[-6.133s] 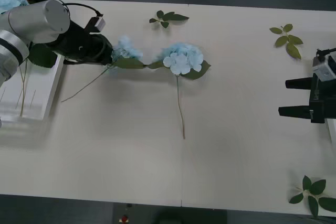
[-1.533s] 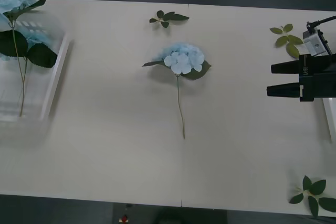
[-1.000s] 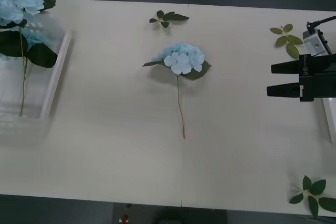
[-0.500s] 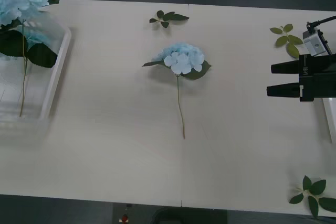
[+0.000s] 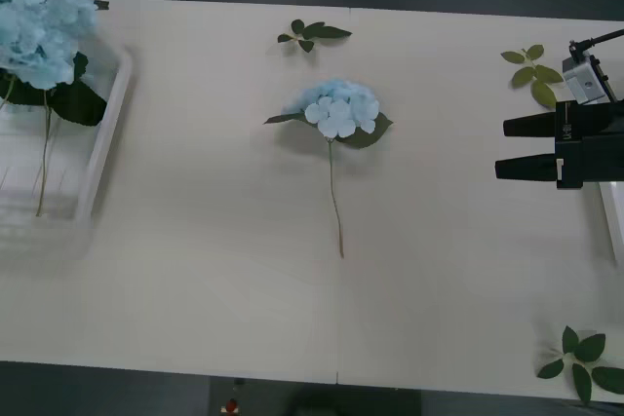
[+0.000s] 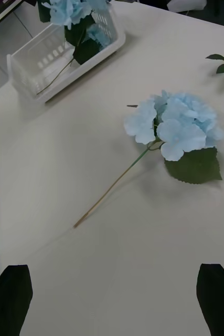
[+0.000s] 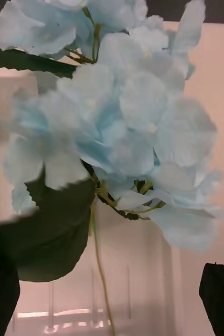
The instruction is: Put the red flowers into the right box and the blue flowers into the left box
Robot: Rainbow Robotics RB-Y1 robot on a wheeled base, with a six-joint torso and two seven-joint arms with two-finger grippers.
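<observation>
One blue flower (image 5: pixel 337 109) lies in the middle of the table, its stem pointing toward the near edge; it also shows as the blue flower (image 6: pixel 174 123) ahead of my right gripper (image 6: pixel 114 268). At the table's right side my right gripper (image 5: pixel 503 148) stands open, well apart from that flower. More blue flowers (image 5: pixel 39 21) rest in the left box (image 5: pixel 105 133). Over that box my left gripper (image 7: pixel 109 269) is open, with a blue flower head (image 7: pixel 117 121) close in front of it and the stem running down between the fingers. The right box (image 5: pixel 614 226) is a white edge. The red flowers are out of view.
Loose green leaf sprigs lie at the far middle (image 5: pixel 312 33), the far right (image 5: pixel 532 70) and the near right corner (image 5: pixel 585 358). Between the lone flower and either box the tabletop is bare.
Six seconds ago my left arm held a blue flower on the table; that flower is now over the left box. In the last second the blue heads there shifted and look larger. My right gripper is still.
</observation>
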